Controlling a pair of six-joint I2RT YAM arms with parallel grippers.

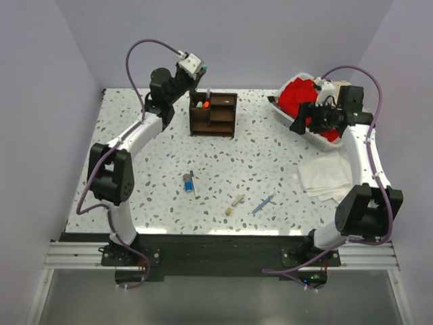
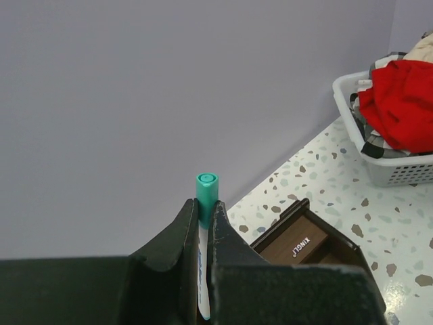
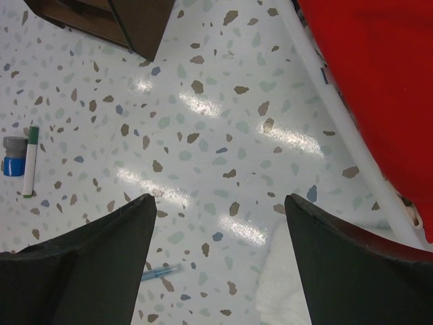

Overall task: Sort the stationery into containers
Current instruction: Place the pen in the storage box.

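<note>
My left gripper (image 1: pixel 197 68) is raised above the dark brown organiser (image 1: pixel 213 114) and is shut on a teal-capped white marker (image 2: pixel 206 191). The organiser also shows in the left wrist view (image 2: pixel 304 245), below and to the right of the jaws. An orange-capped marker (image 1: pixel 201 104) stands in its left cubby. On the table lie a blue-grey cylinder (image 1: pixel 187 181), a green-white marker (image 1: pixel 194 185), tan eraser bits (image 1: pixel 236 201) and a light blue pen (image 1: pixel 262 204). My right gripper (image 1: pixel 302 122) is open and empty above the table beside the basket; its view shows the cylinder (image 3: pixel 13 156), the green-white marker (image 3: pixel 30 160) and the pen (image 3: pixel 160 273).
A white basket (image 1: pixel 318 139) of red and beige cloth stands at the back right; it also shows in the left wrist view (image 2: pixel 389 172) and in the right wrist view (image 3: pixel 338 116). A white folded cloth (image 1: pixel 325 178) lies in front of it.
</note>
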